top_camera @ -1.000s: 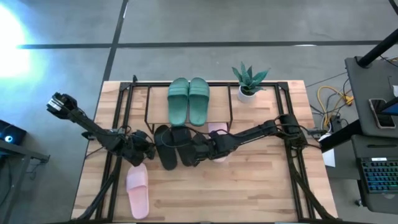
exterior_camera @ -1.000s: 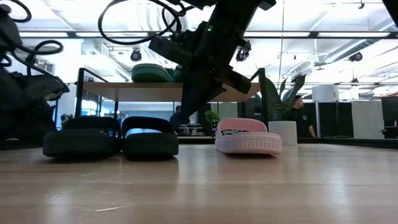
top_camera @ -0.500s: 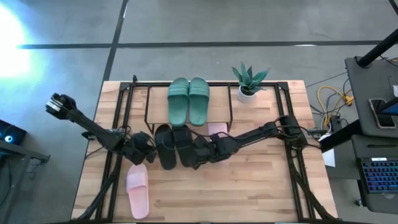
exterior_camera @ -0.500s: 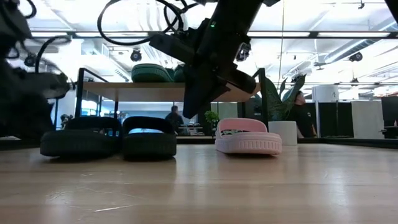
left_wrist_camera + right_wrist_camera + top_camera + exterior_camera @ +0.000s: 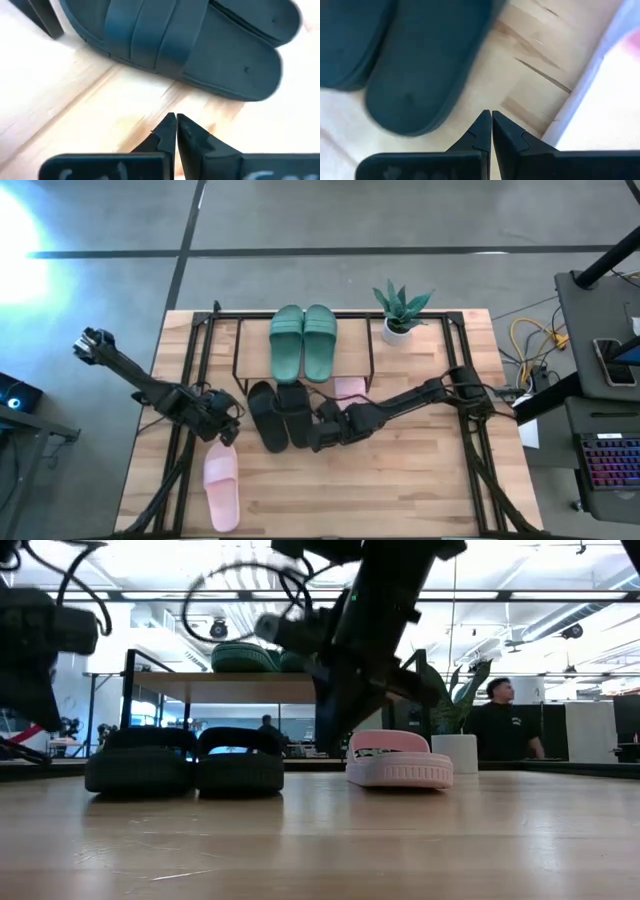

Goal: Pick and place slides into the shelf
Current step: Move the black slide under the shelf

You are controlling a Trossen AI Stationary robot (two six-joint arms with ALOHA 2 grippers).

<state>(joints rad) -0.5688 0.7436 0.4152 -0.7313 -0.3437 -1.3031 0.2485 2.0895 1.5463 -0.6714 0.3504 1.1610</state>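
The green pair (image 5: 303, 342) lies on the shelf's top board (image 5: 220, 688). The black pair (image 5: 278, 413) rests sole-down on the table, toes at the shelf's front. One pink slide (image 5: 349, 388) sits under the shelf's right end, and the other (image 5: 221, 485) lies near the left front. My left gripper (image 5: 230, 422) is shut just left of the black pair (image 5: 170, 45), with a strip of table between. My right gripper (image 5: 318, 436) is shut by the right black slide's heel (image 5: 420, 65), clear of it.
A small potted plant (image 5: 400, 310) stands right of the shelf at the far edge. Black frame rails run along the table's left and right sides. Bare wood lies in front of the slides toward the near edge. People stand in the room behind the table.
My right gripper has drawn back from the black pair toward the near edge. My left gripper has pulled away toward the table's left. The left black slide has shifted slightly to the right, while the right one has barely moved.
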